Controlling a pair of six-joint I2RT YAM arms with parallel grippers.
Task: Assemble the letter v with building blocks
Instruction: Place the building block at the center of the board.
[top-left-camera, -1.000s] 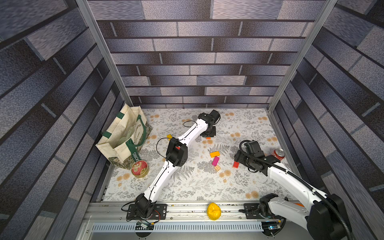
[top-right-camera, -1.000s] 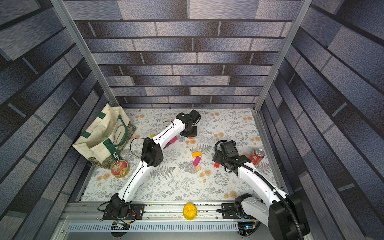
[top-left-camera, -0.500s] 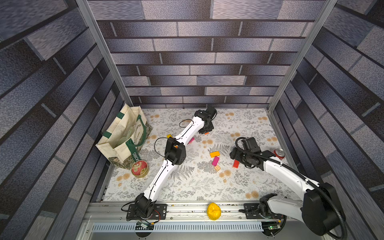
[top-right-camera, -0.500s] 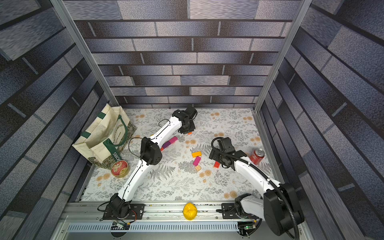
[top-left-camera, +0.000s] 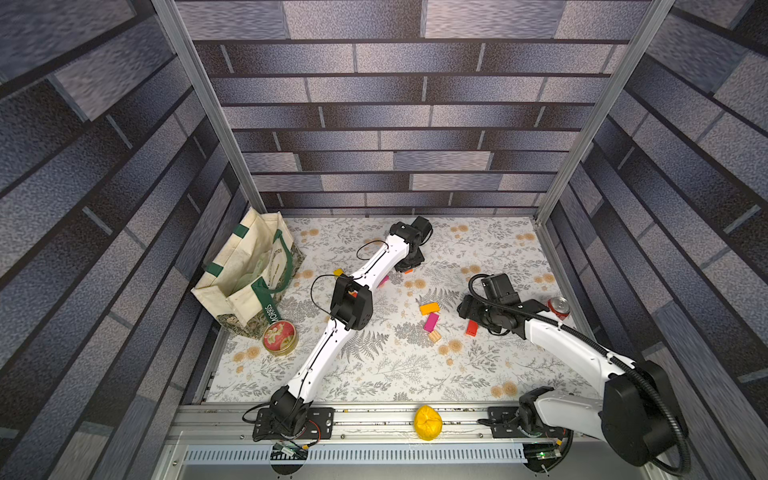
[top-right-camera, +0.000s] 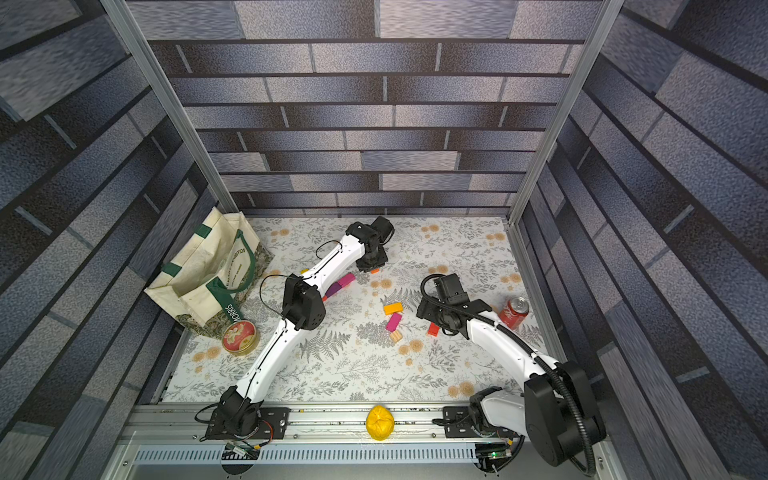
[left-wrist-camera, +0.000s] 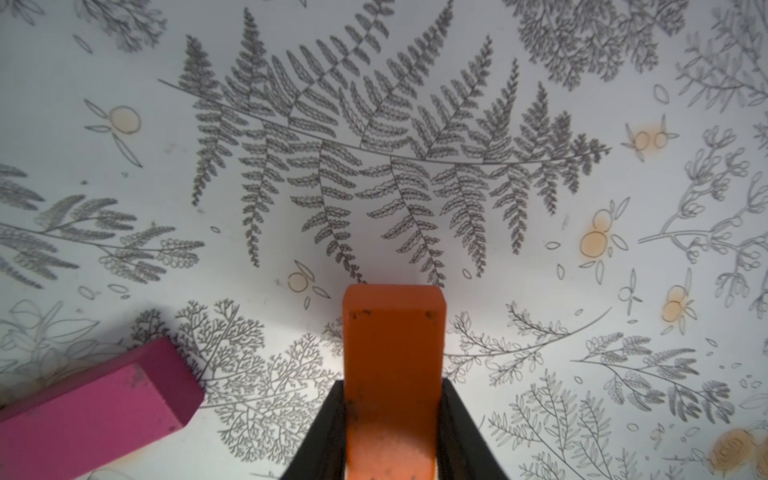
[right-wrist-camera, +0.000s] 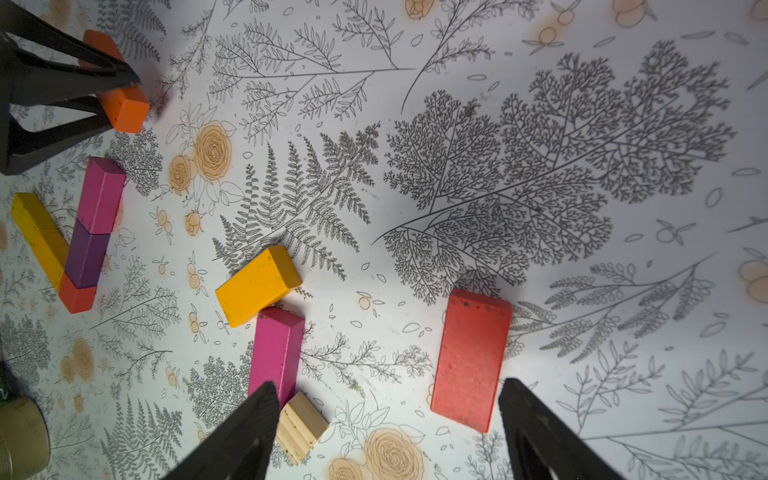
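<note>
The letter v (right-wrist-camera: 79, 266) is sitting partly built on the table (top-left-camera: 374, 374). A yellow row (right-wrist-camera: 39, 237) and a purple-and-magenta row (right-wrist-camera: 99, 199) are meeting at an orange-red tip block (right-wrist-camera: 77, 297). The left gripper (left-wrist-camera: 393, 384) is clenching an orange block (left-wrist-camera: 392, 332) in its jaws, just beyond the magenta end, likely as that row's next piece. The left arm is stretching far across the table, wrist bent down. The right gripper (right-wrist-camera: 385, 386), jaws spread wide and holding nothing, is hanging low over a red block (right-wrist-camera: 471, 359). A yellow block (right-wrist-camera: 257, 284), a magenta block (right-wrist-camera: 276, 353) and a wood cube (right-wrist-camera: 301, 428) are lying loose nearby, waiting for placement.
</note>
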